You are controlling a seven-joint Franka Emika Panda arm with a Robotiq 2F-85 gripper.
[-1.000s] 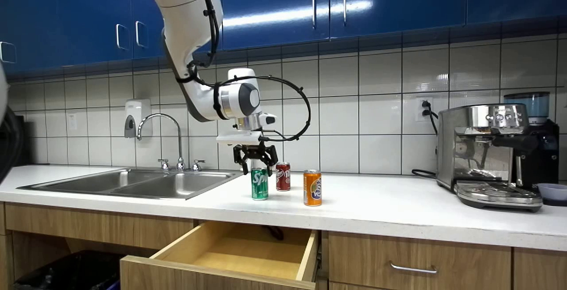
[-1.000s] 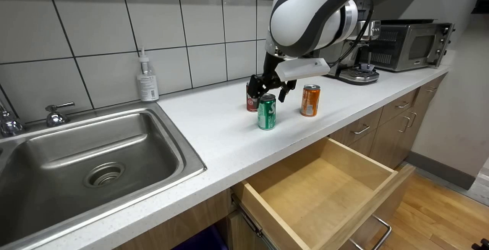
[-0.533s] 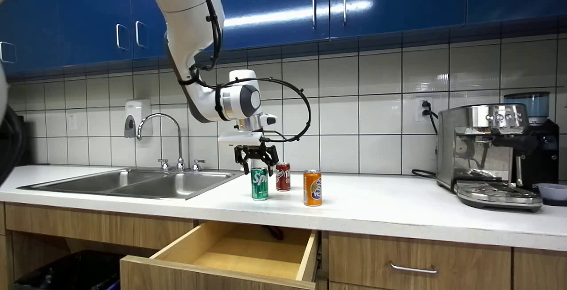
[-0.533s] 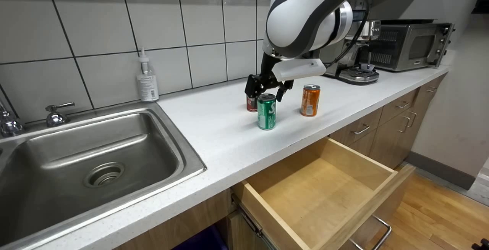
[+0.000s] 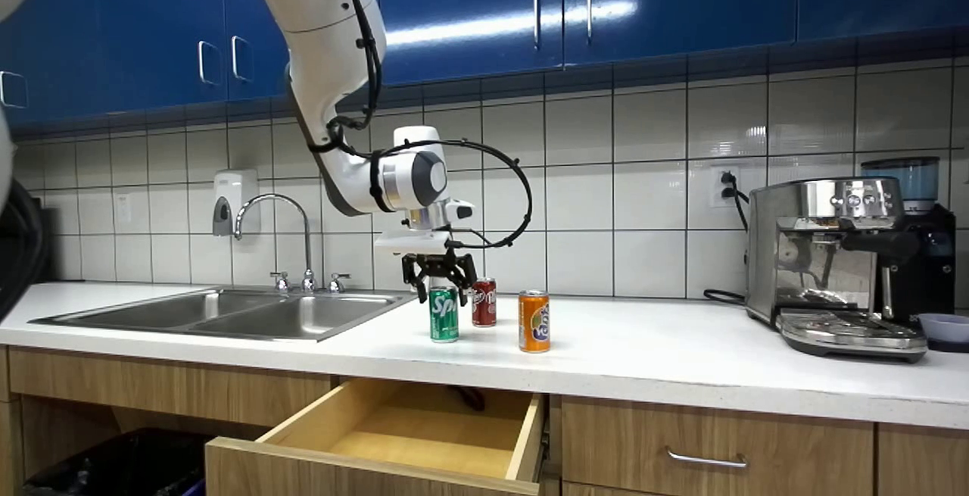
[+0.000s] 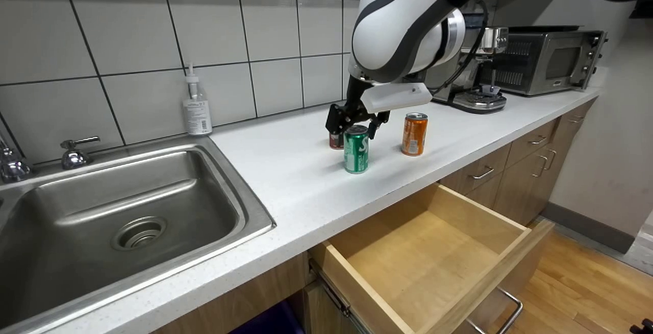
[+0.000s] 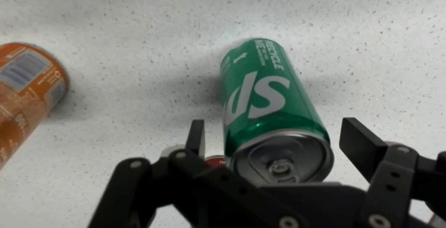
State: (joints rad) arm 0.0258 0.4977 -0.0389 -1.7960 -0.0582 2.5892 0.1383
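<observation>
My gripper is open above the green can, which stands upright on the white counter. In the wrist view the open fingers are on either side of the green can's top, with a gap on each side. The gripper also shows low over the green can in an exterior view. A dark red can stands just behind it; in the wrist view it is mostly hidden by a finger. An orange can stands apart to one side, also in the wrist view.
An open, pulled-out wooden drawer lies below the counter's front edge. A steel sink and soap bottle are on one side. An espresso machine and toaster oven are on the other. Blue cabinets hang above.
The gripper has come down slightly and shifted a little sideways, so its fingers are more centred over the green can. The cans and drawer have not moved.
</observation>
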